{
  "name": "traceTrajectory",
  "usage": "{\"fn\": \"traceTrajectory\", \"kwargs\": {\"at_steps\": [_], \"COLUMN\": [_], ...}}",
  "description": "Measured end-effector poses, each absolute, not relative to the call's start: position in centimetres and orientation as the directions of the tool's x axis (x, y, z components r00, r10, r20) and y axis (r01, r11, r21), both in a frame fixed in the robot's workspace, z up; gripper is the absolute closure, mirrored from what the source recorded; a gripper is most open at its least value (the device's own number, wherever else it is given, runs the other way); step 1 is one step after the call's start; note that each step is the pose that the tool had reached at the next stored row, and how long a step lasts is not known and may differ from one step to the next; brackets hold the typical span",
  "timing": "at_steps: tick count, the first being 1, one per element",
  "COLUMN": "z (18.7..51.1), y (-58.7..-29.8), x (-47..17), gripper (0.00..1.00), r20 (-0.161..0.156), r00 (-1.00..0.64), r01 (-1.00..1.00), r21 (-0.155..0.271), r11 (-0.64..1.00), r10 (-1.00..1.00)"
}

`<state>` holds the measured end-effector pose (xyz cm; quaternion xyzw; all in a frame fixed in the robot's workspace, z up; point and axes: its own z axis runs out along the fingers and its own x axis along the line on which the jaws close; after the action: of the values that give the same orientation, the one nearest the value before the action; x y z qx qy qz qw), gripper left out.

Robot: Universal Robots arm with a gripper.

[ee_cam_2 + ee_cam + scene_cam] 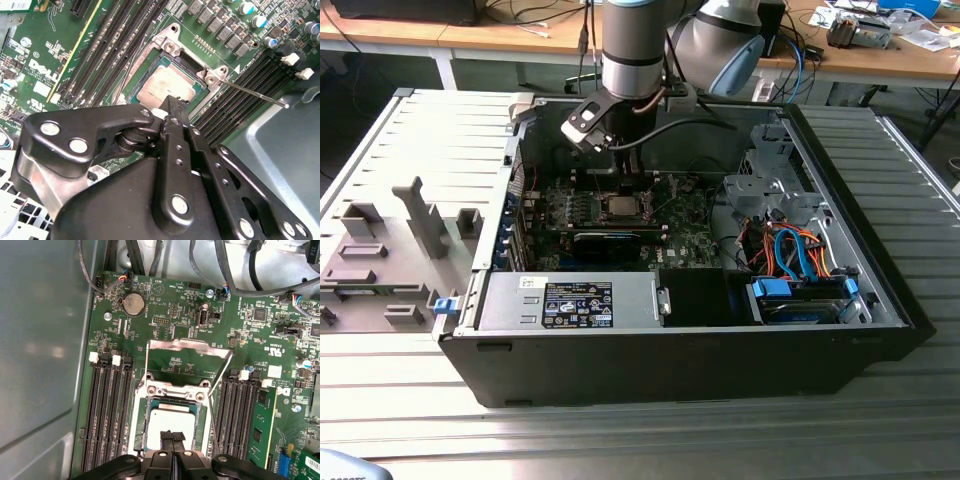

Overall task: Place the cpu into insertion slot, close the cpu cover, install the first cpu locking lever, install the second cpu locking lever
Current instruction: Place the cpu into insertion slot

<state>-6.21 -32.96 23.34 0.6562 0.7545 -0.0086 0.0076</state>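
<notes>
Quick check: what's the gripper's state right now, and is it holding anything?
Gripper: shut, holding nothing that shows, poised just over the cpu.

Light: bright, even, from above | Shadow: dark inside computer case (670, 365) | Glare: pale sheen on case wall (35, 350), soft on cpu (170, 419)

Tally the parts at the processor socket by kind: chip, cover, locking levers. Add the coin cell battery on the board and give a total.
cpu: 1
cpu cover: 1
locking levers: 2
coin cell battery: 1
Total: 5
</notes>
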Motion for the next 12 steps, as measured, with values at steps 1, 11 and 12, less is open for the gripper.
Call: {"fn": "traceTrajectory", "kwargs": {"at_steps": [1, 11, 12], "z": [23.45, 24.18, 24.23], "y": [-32.96, -32.96, -32.96], "x": [-6.21, -6.21, -6.21], "gripper": [0.89, 0.89, 0.89], "r20": [-0.023, -0.023, -0.023], "r00": [-0.139, -0.139, -0.139], "r01": [0.99, 0.99, 0.99], "r21": [-0.003, -0.003, -0.003], "r11": [0.139, 0.139, 0.139], "r10": [0.99, 0.99, 0.99]}}
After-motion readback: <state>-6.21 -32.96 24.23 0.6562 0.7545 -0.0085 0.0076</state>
